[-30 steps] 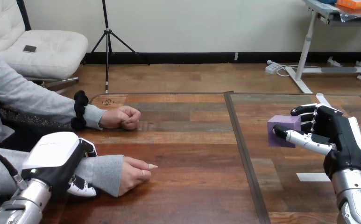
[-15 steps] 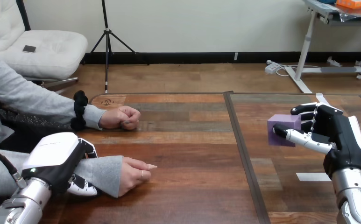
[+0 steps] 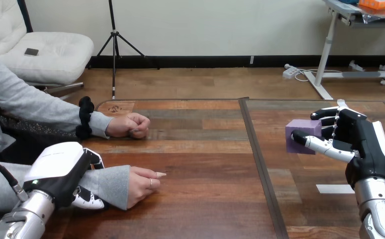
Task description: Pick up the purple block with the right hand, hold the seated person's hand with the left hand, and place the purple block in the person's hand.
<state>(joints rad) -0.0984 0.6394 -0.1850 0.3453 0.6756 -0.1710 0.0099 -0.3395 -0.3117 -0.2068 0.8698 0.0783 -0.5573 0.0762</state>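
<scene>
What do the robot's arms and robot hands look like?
The left silver forearm and the right silver forearm are round metal tubes. Each ends in a black robot hand. The left robot hand has a broad, rounded white shell on its back; the right robot hand has a narrower white shell and jointed black-and-white fingers.

The purple block (image 3: 300, 132), a plain cube, is pinched upright in the right robot hand (image 3: 353, 139), right of the tabletop seam (image 3: 258, 164). The person's nearer hand (image 3: 141, 184) rests loosely curled, left of that seam.
</scene>
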